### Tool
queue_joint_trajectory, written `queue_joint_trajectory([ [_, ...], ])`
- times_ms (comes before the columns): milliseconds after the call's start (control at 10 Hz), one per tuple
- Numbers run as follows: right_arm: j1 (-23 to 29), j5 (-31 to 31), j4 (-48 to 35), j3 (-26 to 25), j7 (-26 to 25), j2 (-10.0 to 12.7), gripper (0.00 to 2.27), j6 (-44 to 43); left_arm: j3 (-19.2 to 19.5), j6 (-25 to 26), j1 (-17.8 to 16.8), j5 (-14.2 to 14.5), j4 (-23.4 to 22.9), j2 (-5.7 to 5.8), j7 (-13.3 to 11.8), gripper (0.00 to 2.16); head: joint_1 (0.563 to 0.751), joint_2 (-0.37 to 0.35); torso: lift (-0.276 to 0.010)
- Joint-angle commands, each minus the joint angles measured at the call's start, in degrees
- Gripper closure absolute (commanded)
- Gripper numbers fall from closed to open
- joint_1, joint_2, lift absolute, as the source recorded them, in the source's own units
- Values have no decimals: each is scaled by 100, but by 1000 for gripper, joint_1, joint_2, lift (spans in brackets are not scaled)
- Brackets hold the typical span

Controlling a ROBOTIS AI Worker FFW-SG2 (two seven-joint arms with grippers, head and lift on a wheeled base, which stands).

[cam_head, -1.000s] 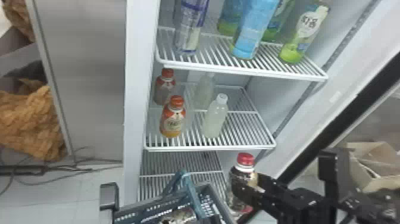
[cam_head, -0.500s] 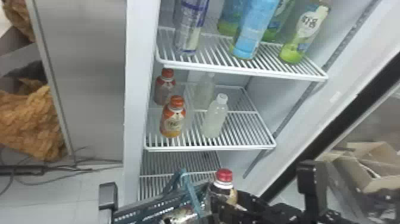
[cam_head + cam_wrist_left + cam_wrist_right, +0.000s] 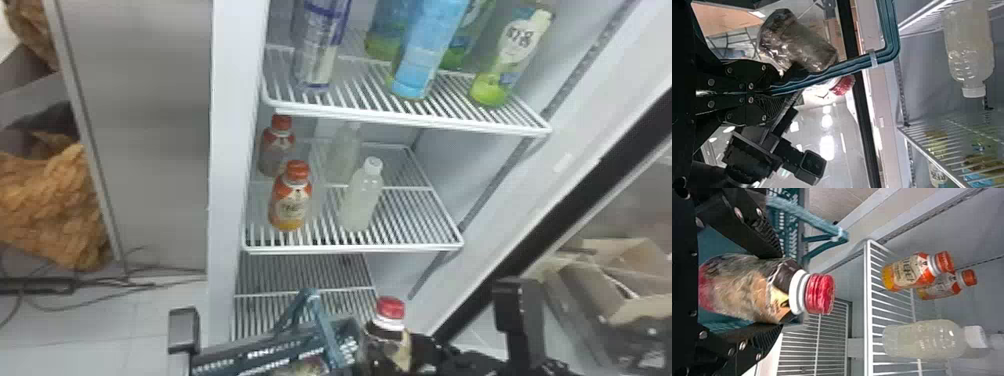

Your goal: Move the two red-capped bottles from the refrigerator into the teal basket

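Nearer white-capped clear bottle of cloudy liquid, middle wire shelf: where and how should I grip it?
Probably by the straight body of the bottle, below the shoulder, coming from the shelf's open front, one finger each side. It stands upright near the front edge, its body wider than its neck, with a gap to the front orange-capped bottle.

Pale tiled floor (image 3: pixel 107 325); dark cables (image 3: pixel 145 285) by grey panel (image 3: pixel 150 145); cardboard (image 3: pixel 645 309).
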Motion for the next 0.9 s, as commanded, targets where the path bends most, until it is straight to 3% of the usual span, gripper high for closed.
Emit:
queue_joint_trajectory([
  [0,-6,-19,42,-54,0,3,269,-17,-5,9,5,-5,-2,0,3,1118,695,-350,-228],
  [500,-20,15,42,-157,0,29,229,-172,-17,-5,5,7,-2,0,3,1118,695,-350,-228],
  [800,65,301,0,-317,9,205,226,-1212,-28,-5,5,18,-2,0,3,1116,695,-350,-228],
])
